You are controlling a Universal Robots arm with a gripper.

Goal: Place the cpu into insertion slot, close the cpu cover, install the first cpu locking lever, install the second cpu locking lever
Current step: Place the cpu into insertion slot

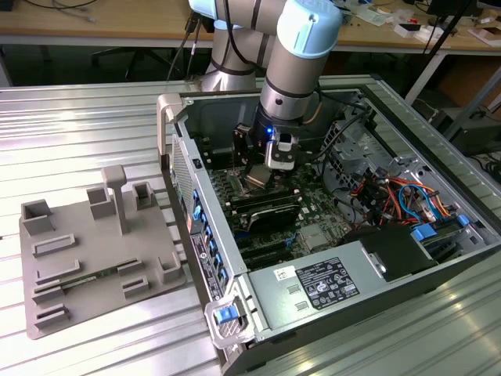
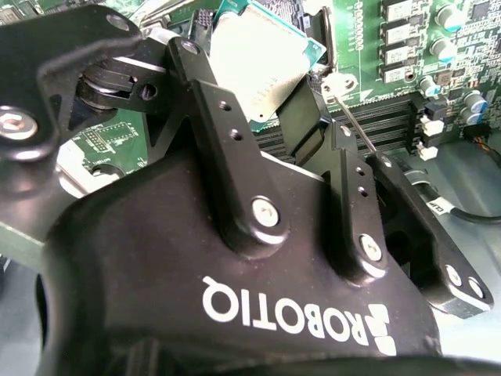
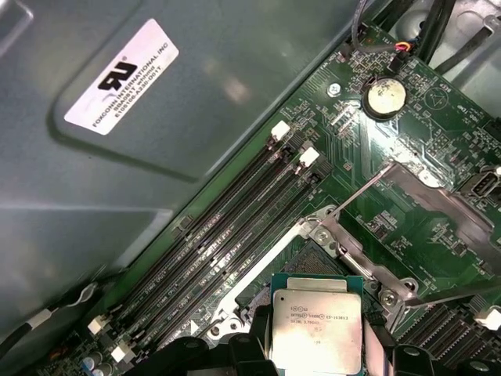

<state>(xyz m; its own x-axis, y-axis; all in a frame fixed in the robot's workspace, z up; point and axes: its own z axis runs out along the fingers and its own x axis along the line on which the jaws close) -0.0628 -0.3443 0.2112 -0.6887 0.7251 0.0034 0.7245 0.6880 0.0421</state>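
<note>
- The arm (image 1: 301, 47) reaches down into an open computer case (image 1: 205, 243) that lies on its side on a ribbed metal counter (image 1: 78, 133).
- The claw (image 2: 250, 69) is closed part-way on the chip (image 3: 317, 329), pinching it by two opposite edges. In the second wrist view a black finger (image 2: 227, 133) presses on each side of the chip.
- In both wrist views the chip shows its silvery-grey metal top, with a green border around the metal.
- The chip sits low over the circuit board (image 3: 407, 157), directly over the near part of the socket (image 3: 313, 257), a dark square recess edged with silver metal. Whether the chip already touches the socket I cannot tell.
- A thin metal lever (image 3: 362, 190) slants up from a corner of the socket, clear of the chip.
- Long black memory slots (image 3: 227, 251) run just beside the socket, and a round coin battery (image 3: 386, 96) sits farther off on the board.
- On the counter, toward the exterior view's left and well apart from the case, lies a grey holder plate (image 1: 86, 258) with raised blocks and brackets.
</note>
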